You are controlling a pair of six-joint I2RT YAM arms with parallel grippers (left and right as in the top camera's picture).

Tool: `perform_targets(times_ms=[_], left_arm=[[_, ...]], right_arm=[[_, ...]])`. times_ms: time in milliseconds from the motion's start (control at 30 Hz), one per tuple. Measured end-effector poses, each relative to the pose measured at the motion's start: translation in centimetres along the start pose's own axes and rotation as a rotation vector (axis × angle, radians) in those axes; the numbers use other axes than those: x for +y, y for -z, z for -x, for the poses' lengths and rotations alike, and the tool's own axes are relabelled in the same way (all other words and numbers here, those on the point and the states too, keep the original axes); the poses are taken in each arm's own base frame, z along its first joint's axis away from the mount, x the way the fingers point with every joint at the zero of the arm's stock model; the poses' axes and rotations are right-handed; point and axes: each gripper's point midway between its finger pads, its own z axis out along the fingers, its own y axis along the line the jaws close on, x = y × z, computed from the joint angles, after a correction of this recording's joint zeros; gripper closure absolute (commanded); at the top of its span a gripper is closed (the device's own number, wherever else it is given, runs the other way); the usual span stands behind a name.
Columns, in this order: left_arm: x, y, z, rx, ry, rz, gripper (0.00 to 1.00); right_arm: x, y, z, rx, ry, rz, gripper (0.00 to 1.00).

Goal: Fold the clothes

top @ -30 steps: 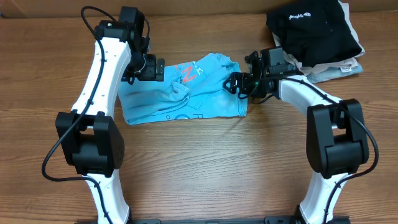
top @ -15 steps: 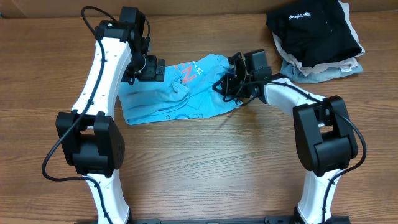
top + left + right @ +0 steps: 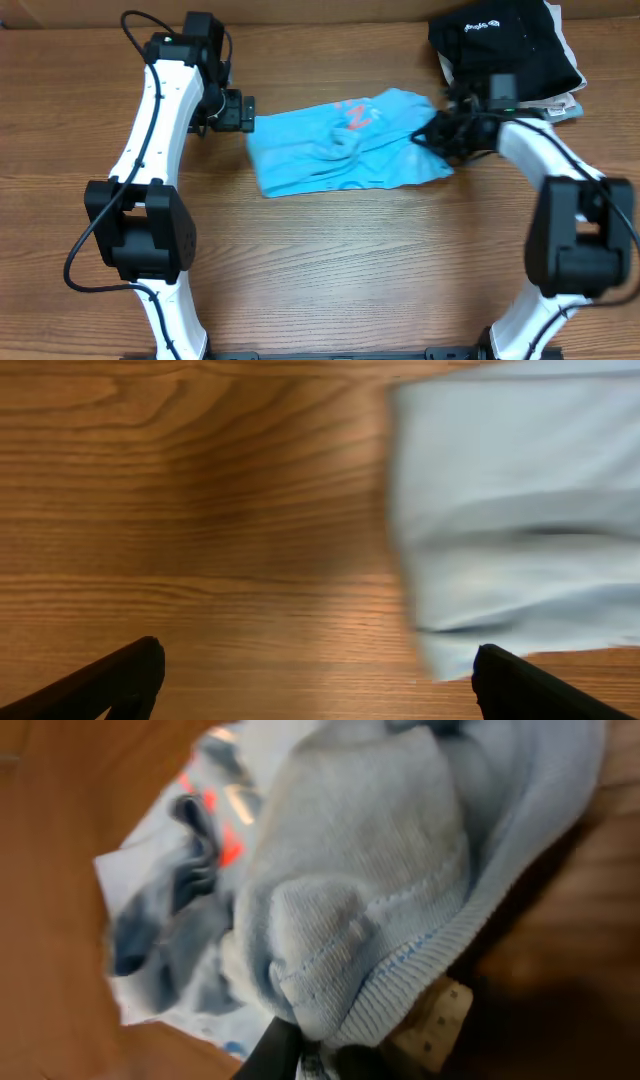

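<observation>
The clothes, a light sky-blue T-shirt (image 3: 345, 150) with red and white print, lie crumpled across the middle of the table. My right gripper (image 3: 437, 135) is shut on the shirt's right edge. In the right wrist view a bunched fold with a ribbed hem (image 3: 370, 890) fills the frame, pinched at my right gripper (image 3: 330, 1055). At the shirt's left edge my left gripper (image 3: 245, 112) is open. In the left wrist view my left gripper (image 3: 320, 690) spans bare wood, and the shirt's corner (image 3: 520, 510) lies just by the right finger (image 3: 530, 685).
A black garment (image 3: 505, 45) with a small white logo lies on folded beige and grey-blue garments (image 3: 545, 108) at the back right, just behind my right arm. Bare wood table (image 3: 330, 260) spreads in front of the shirt.
My right gripper closed on the shirt's right edge and pulled it to the right. The shirt slid right, out from under my left gripper, which stayed open.
</observation>
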Motion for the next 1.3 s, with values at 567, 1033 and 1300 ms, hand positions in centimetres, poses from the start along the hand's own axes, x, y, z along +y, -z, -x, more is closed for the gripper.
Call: perform_targets(times_ms=[567, 1033, 1300], left_arm=[[4.2, 0.0, -1.0, 0.051, 0.093, 0.021, 0.00], [4.5, 0.0, -0.9, 0.047, 0.081, 0.024, 0.00], [4.6, 0.0, -0.5, 0.031, 0.082, 0.023, 0.00]], right_arm=[[0.1, 2.4, -2.8, 0.094, 0.032, -0.027, 0.94], [11.4, 1.7, -4.4, 0.106, 0.320, 0.003, 0.94], [18.6, -3.2, -8.1, 0.054, 0.550, -0.034, 0.93]])
